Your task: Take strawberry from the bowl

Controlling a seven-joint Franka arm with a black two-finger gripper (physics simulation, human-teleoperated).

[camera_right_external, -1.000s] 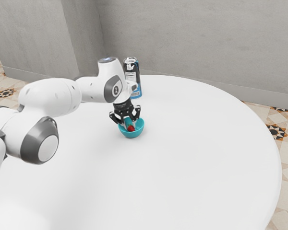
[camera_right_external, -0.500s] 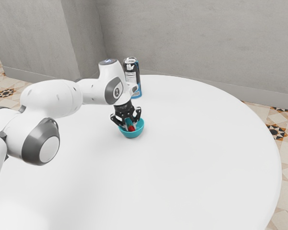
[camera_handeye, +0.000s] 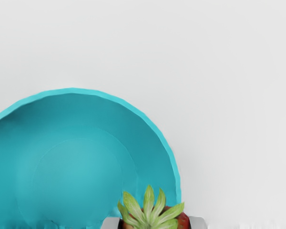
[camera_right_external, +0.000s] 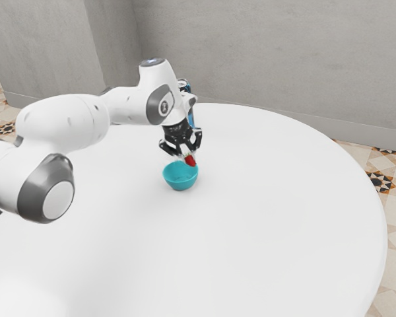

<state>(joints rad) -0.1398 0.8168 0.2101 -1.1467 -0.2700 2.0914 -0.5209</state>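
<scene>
Strawberry (camera_right_external: 191, 160) is gripped by our fingers (camera_handeye: 198, 223) from both sides, its width keeping them partly apart. We hold it above the bowl (camera_right_external: 179, 179) below them, probably to clear the rim before going sideways.

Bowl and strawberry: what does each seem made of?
The bowl looks like smooth, satin plastic, judging by its even turquoise colour and soft shading; glazed ceramic is possible. The strawberry shows red flesh and matte, streaked green leaves: real fruit or a painted model, I can't tell.
</scene>
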